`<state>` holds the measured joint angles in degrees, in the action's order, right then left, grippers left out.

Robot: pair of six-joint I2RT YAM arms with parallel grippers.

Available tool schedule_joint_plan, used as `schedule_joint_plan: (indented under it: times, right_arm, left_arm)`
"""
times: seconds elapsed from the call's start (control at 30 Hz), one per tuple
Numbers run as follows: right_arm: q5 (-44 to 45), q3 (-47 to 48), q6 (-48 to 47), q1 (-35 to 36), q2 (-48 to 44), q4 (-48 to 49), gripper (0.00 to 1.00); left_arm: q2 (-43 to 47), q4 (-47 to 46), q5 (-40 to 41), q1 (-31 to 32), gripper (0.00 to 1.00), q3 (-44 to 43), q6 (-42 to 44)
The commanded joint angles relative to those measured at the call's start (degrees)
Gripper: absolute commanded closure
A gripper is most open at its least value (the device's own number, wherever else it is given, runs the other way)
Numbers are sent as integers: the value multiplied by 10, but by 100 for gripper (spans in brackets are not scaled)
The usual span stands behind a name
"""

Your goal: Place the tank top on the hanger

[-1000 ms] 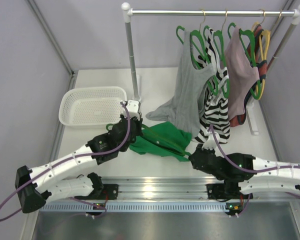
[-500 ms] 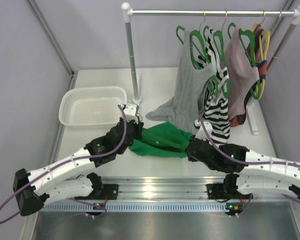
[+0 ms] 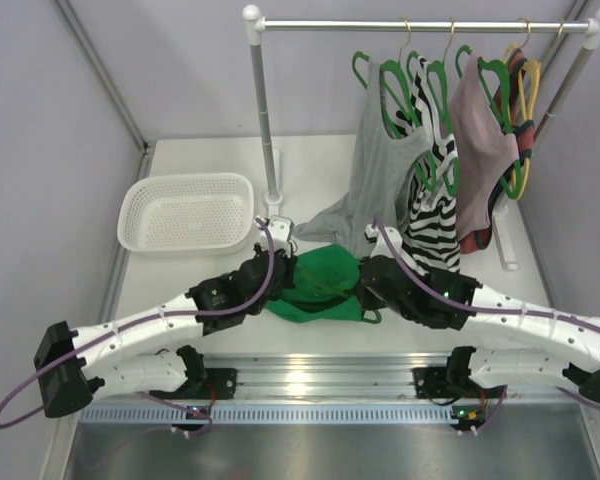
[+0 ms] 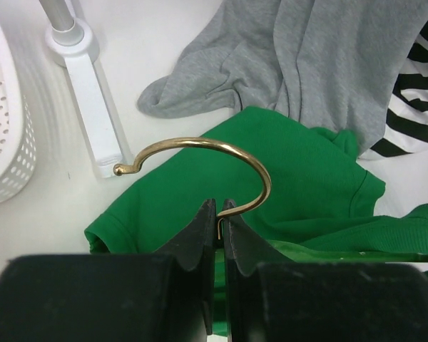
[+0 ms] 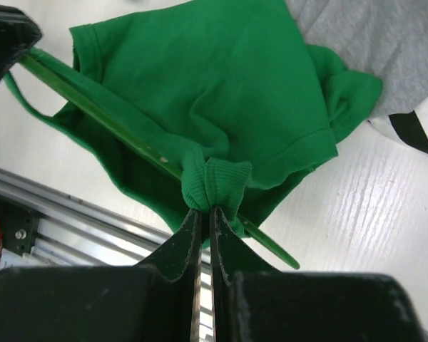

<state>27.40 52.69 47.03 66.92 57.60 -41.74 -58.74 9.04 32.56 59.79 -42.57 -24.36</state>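
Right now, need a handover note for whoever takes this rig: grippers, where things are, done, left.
Left gripper: shut on the hanger at the base of its gold hook.
Right gripper: shut on a bunched fold of the tank top, right at one hanger arm.
Where: both low over the table, in front of the rack; the top lies crumpled, the hanger arm running across it.
Done: both grasps made.
To do: seat the straps over both hanger shoulders; neither looks seated, though folds hide part of it.
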Motion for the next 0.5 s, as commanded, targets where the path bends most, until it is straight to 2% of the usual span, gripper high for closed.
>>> schedule_joint_plan:
  times: [0.0,0.37,0.43,0.47]
  right_arm:
    - [-30,54,-32,-17,19,55,100]
    - [-87,153,-63,-51,113,100,100]
    - [-89,157,-64,-52,116,97,96]
    - [-87,156,-64,-51,113,92,91]
  left_arm:
    - [-11,-66,15,9,100,-28,-10]
    - [-29,-73,55,38,100,-55,-10]
    - [-27,-71,66,40,100,-59,-9]
    - [-25,-67,75,40,100,-60,-9]
